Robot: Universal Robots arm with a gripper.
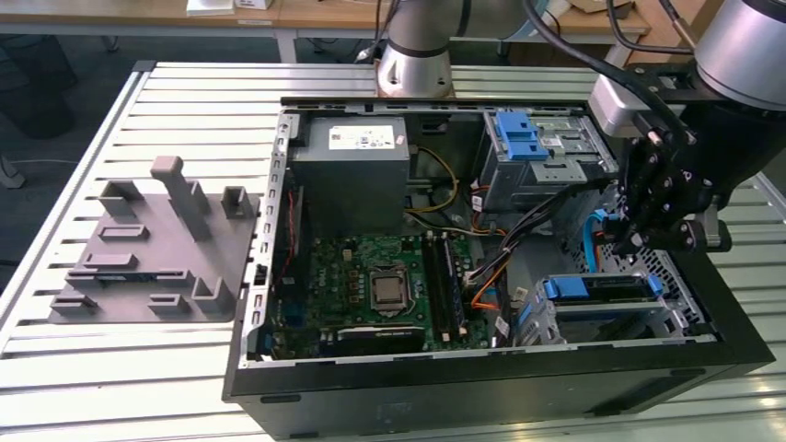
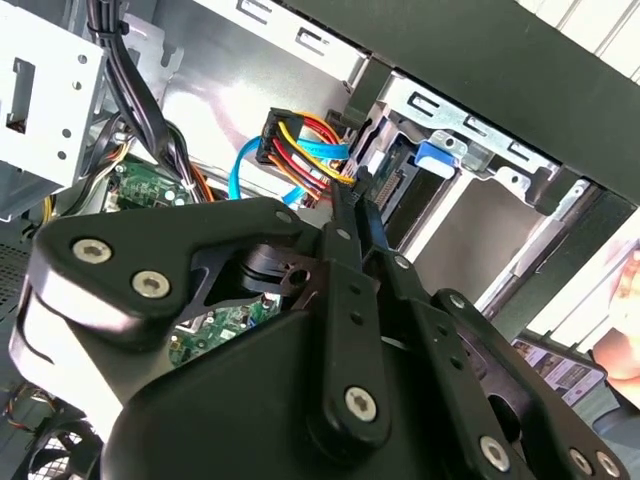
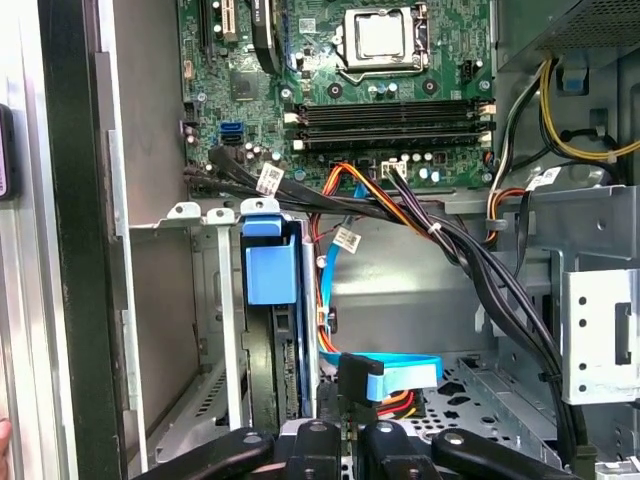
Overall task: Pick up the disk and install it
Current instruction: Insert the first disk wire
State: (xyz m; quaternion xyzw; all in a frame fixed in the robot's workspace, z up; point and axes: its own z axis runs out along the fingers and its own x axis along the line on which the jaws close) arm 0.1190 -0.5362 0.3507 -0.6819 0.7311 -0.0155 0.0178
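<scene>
The disk (image 3: 272, 330) sits edge-up in the drive cage (image 3: 215, 300), just beside the gripper (image 3: 345, 435), which is holding nothing.

A silver robot arm (image 1: 749, 46) reaches down from the exterior view's right, its black claw (image 1: 651, 216) pointing downward with the linkage fingers (image 2: 345, 290) drawn together.

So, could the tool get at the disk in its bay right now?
Probably yes. The tool hangs just beside the bay, and the disk shows its blue-framed edge to the open side of the case. The blue cable close by may crowd it.
</scene>
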